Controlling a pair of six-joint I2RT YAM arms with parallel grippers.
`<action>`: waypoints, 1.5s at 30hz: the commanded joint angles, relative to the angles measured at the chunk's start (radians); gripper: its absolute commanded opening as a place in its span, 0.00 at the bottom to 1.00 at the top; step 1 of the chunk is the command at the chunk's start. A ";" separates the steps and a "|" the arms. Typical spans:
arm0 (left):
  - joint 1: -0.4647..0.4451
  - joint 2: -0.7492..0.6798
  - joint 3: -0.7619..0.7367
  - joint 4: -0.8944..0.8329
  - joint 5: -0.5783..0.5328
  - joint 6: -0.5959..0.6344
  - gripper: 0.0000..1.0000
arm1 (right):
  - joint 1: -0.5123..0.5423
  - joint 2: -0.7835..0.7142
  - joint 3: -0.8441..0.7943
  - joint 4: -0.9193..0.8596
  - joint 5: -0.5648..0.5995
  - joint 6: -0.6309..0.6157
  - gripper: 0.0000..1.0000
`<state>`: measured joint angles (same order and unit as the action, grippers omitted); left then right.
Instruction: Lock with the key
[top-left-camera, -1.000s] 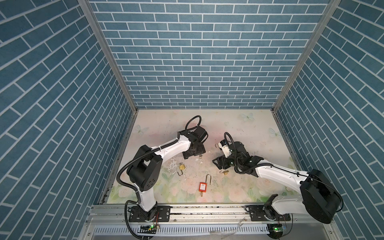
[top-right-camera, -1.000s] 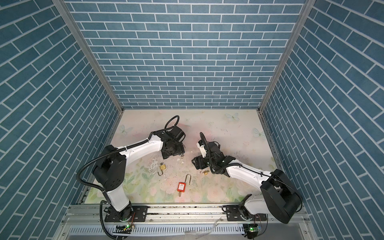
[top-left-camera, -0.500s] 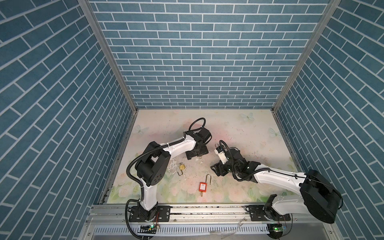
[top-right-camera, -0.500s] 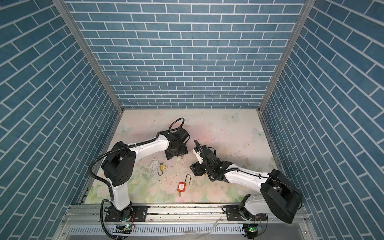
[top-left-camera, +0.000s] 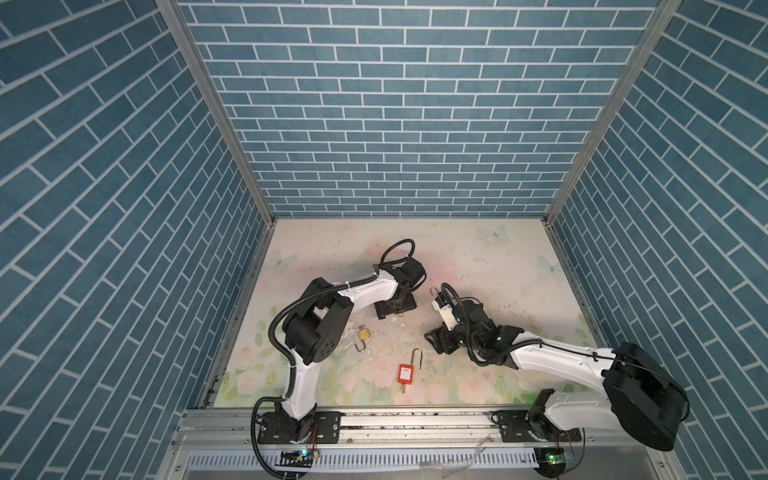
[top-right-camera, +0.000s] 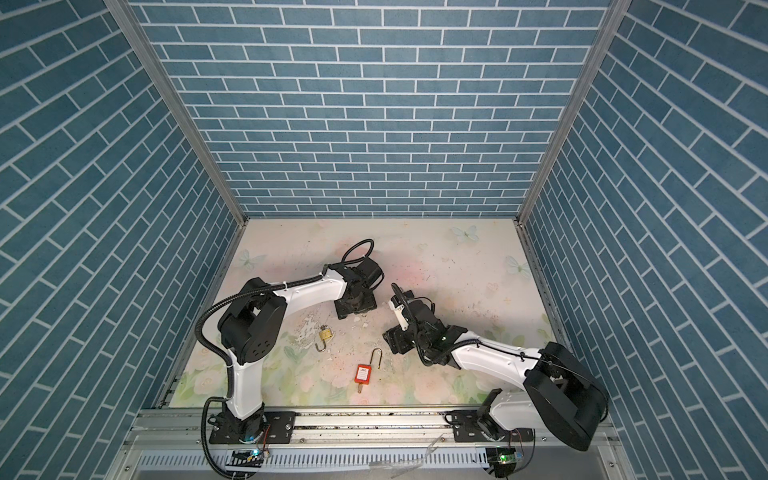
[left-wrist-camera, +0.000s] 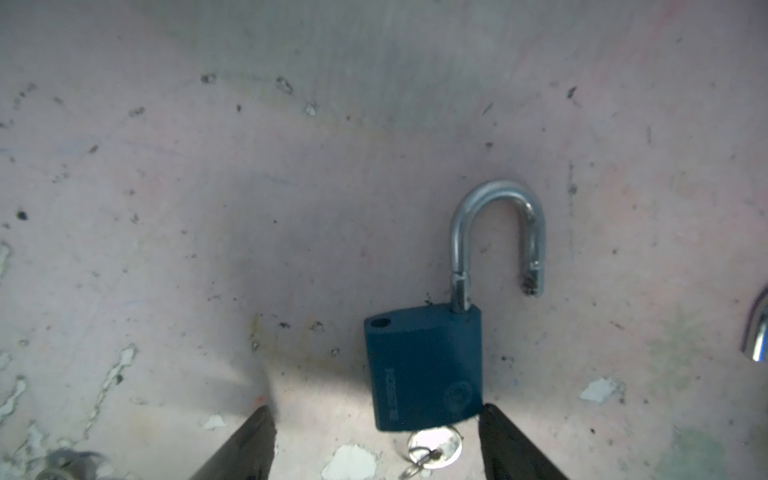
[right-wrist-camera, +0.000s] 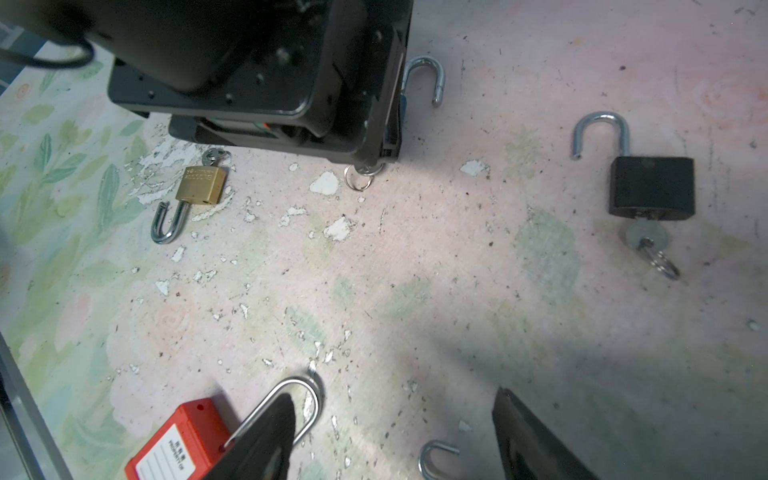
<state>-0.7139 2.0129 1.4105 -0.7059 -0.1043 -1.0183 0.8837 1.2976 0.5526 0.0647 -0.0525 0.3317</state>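
before left claw (left-wrist-camera: 376, 415), blue padlock (left-wrist-camera: 424, 365) lengthwise, shackle (left-wrist-camera: 494, 199) pointing away

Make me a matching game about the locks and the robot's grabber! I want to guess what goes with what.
Things:
1. blue padlock
2. brass padlock
3. red padlock
4. right gripper

Clues:
A. wears a white label
B. open, with nothing between its fingers
C. lies between the left gripper's open fingers
D. shows just right of the left arm's black elbow in both top views

Pairs: 1-C, 2-D, 3-A, 4-B
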 joint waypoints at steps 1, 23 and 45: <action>-0.014 0.035 0.043 -0.049 -0.055 -0.009 0.78 | 0.005 -0.009 -0.008 0.010 0.019 -0.021 0.76; -0.021 0.139 0.133 -0.113 -0.071 -0.044 0.60 | 0.005 -0.026 -0.023 0.011 0.037 -0.013 0.75; -0.020 -0.021 0.058 0.012 -0.211 0.127 0.06 | -0.020 -0.104 0.078 -0.099 0.113 0.030 0.74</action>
<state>-0.7319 2.0720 1.4822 -0.7250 -0.2146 -0.9649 0.8761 1.2396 0.5789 0.0051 0.0334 0.3420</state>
